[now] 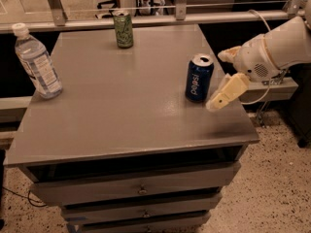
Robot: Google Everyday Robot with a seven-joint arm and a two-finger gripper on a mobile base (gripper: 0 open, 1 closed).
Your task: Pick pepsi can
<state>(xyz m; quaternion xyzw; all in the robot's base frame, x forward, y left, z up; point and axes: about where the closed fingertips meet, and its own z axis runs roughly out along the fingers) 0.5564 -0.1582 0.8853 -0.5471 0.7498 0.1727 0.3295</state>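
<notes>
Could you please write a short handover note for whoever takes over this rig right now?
The gripper is open and empty, just right of the pepsi can.
The pepsi can stands upright on the right side of the table.
The green can at the back and the water bottle at the left are not wanted.
Done: nothing grasped yet.
Left: close on the pepsi can, lift.

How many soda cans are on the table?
2. The pepsi can stands near the right edge of the table, beside the gripper; the green can stands at the far edge. None seems hidden.
</notes>
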